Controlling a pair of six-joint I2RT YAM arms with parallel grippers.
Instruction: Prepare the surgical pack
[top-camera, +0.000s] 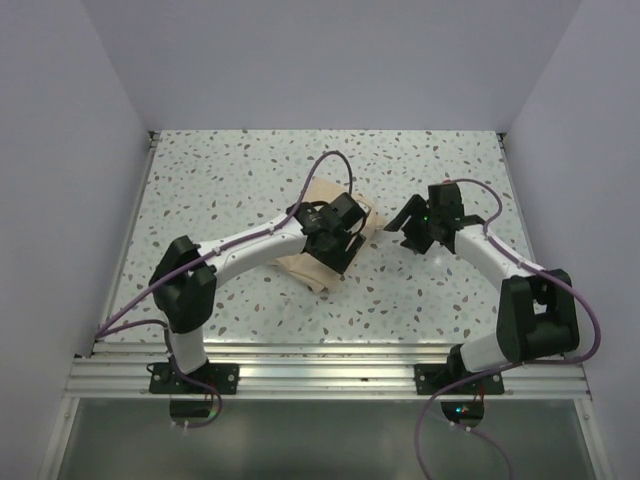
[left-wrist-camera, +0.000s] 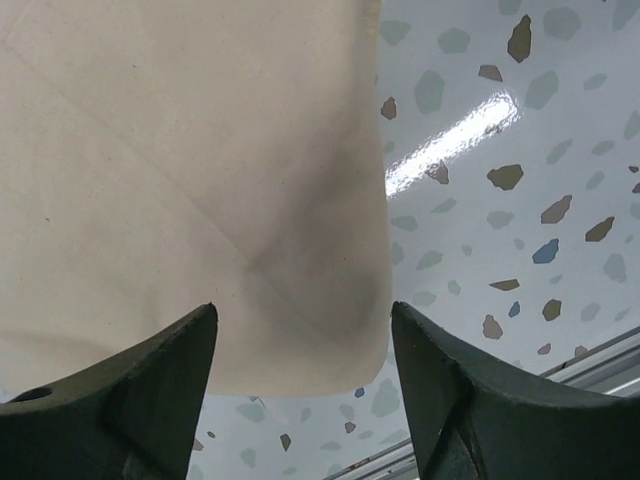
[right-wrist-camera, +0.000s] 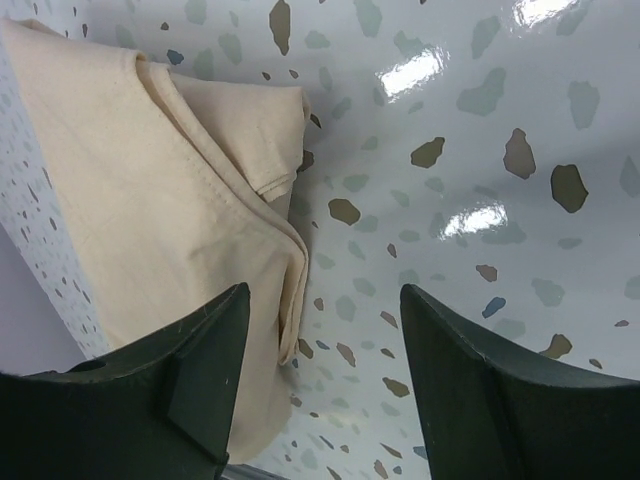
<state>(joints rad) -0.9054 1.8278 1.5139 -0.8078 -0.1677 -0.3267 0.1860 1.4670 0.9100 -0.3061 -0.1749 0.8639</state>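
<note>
Folded beige cloth bundle (top-camera: 302, 266) is lying near the middle of the speckled bench (top-camera: 230, 180), partly covered by the left arm in the overhead view. Layered folds are showing along its edge in the right wrist view.

Left claw (left-wrist-camera: 302, 320) is hanging over one corner of the bundle with its jaws standing wide apart. Nothing is sitting between its fingers (left-wrist-camera: 160, 390), and it is gripping nothing. The fingertips are not touching the cloth.

Right claw (right-wrist-camera: 325, 300) is hovering just beside the bundle's right side, jaws likewise spread wide and holding nothing. One finger is sitting over the folded edge and the other over bare bench.
</note>
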